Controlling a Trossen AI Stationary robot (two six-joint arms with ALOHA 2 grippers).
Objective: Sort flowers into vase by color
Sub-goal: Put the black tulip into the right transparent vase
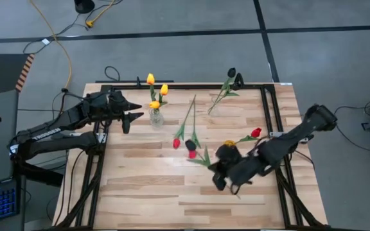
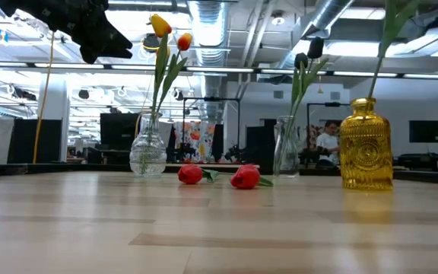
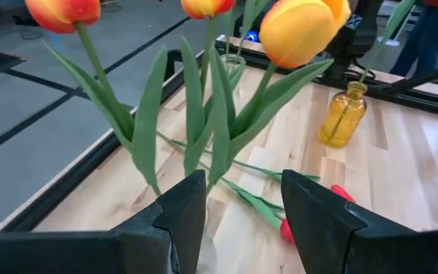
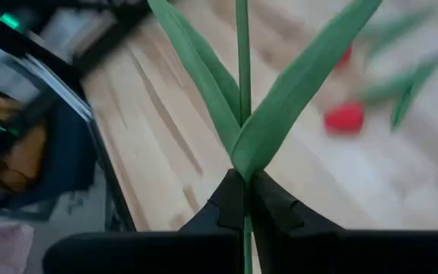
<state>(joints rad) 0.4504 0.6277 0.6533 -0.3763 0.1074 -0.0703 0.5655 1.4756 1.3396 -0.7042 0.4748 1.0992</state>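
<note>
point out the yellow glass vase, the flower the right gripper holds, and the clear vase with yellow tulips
yellow glass vase point(image 2: 366, 144), low view, patterned body
held flower point(image 4: 242, 61), right wrist view, stem
clear vase point(image 2: 147, 154), low view, round belly

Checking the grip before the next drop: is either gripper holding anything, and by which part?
The right gripper pinches a tulip by its green stem, just below the leaves. The left gripper is open and holds nothing.

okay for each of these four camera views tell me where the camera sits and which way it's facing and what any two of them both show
High view: overhead, looking straight down on the wooden table; both arms show.
Low view: at tabletop height, looking level across to the room; the left gripper hangs at top.
Left wrist view: on the left arm, looking past its open fingers at the yellow tulips.
Right wrist view: on the right arm, fingers shut on a green stem.
Shared: the low and left wrist views both show the yellow vase.
</note>
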